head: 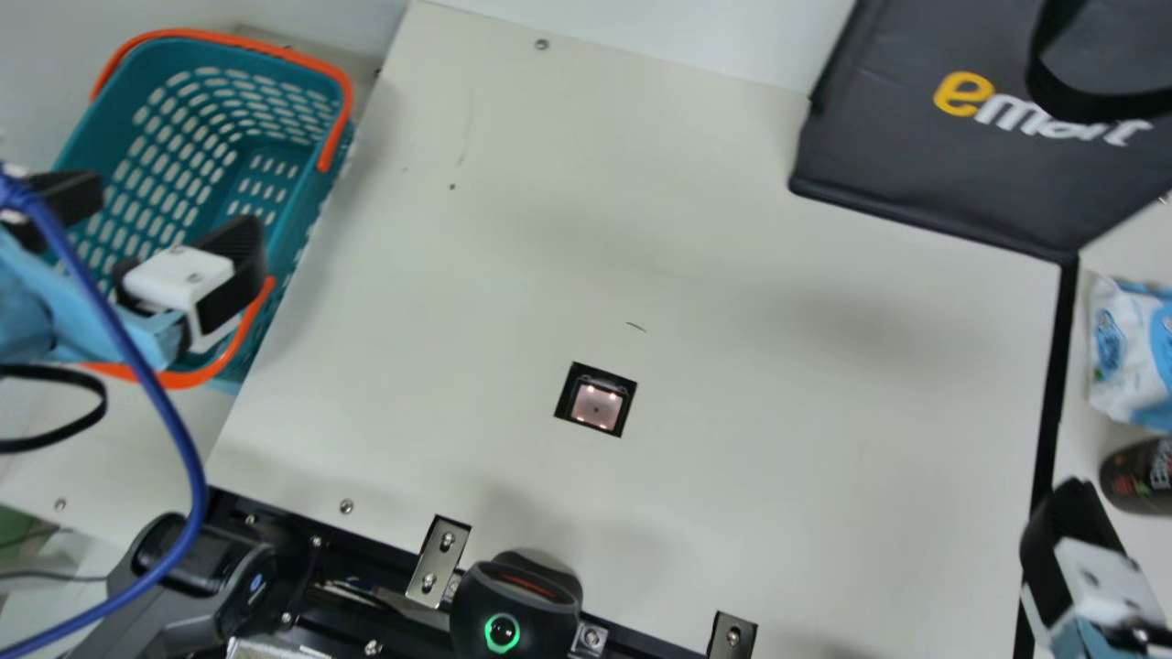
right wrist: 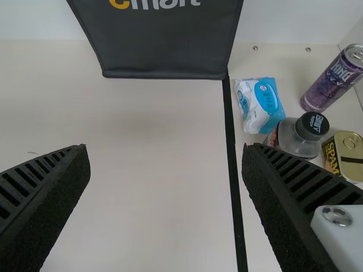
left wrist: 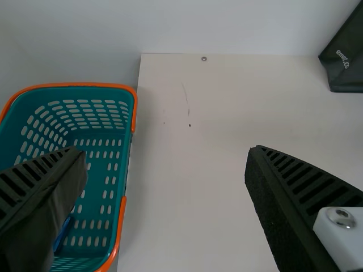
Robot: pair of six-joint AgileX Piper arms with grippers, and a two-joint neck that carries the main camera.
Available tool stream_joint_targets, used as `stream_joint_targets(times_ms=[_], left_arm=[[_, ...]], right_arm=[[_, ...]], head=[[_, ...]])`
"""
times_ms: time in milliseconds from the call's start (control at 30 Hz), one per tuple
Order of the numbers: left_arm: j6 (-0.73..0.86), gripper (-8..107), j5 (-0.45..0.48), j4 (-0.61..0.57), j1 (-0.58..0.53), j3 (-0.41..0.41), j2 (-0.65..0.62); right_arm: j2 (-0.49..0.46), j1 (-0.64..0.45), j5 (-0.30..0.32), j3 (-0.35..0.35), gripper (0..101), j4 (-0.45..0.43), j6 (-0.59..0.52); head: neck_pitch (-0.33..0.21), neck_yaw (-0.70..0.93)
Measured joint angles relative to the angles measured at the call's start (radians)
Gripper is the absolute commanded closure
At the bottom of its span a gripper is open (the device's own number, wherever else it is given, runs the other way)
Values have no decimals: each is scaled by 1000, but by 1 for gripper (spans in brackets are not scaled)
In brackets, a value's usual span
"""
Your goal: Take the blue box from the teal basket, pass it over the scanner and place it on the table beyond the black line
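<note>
Your left claw (head: 176, 212) is gaping empty near the teal basket (head: 298, 203), main view's ten o'clock; your left wrist view is revealing the blue box (left wrist: 63, 233) inside, partly hidden. Your right claw (head: 1069, 523), four o'clock, is gaping empty.

There is one teal plastic basket (head: 309, 197) with orange handles, one blue box (left wrist: 63, 233), one square scanner window (head: 595, 407), one straight black line (right wrist: 232, 147), one large black fabric bag (head: 897, 174), one soft white-and-blue packet (right wrist: 261, 105), one clear black-lidded jar (right wrist: 292, 141), one purple cylindrical metal can (right wrist: 330, 82) and one squat gold metal tin (right wrist: 346, 153)
</note>
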Motion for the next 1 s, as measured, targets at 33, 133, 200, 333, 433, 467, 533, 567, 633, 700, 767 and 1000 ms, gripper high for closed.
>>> stream_joint_targets(times_ms=[33,133,200,333,433,467,533,567,633,700,767,1000], left_arm=[[0,9,0,0,0,0,0],[0,9,-2,2,3,0,2],[-19,9,-4,9,20,0,10],[-72,9,-13,33,72,-2,31],[-118,9,-21,49,124,-4,52],[-135,9,-23,56,145,-4,60],[-162,9,-33,64,189,-4,76],[-176,9,-38,67,212,-4,85],[-197,9,-45,69,257,-2,99],[-202,9,-54,71,309,2,115],[-195,9,-66,67,357,8,132],[-93,9,-118,17,537,46,199]], right_arm=[[0,0,0,0,6,0,0],[0,0,0,0,6,0,0],[0,0,0,0,6,0,0],[0,0,0,0,6,0,0],[0,0,0,0,6,0,0],[0,0,0,0,6,0,0],[0,0,0,0,6,0,0],[0,0,0,0,6,0,0],[0,0,0,0,6,0,0],[0,0,0,0,6,0,0],[0,0,0,0,6,0,0],[0,0,0,0,6,0,0]], head=[[0,6],[0,6],[0,6],[0,8],[0,6],[0,8],[0,8],[0,6],[0,8],[0,8],[0,8],[0,6]])
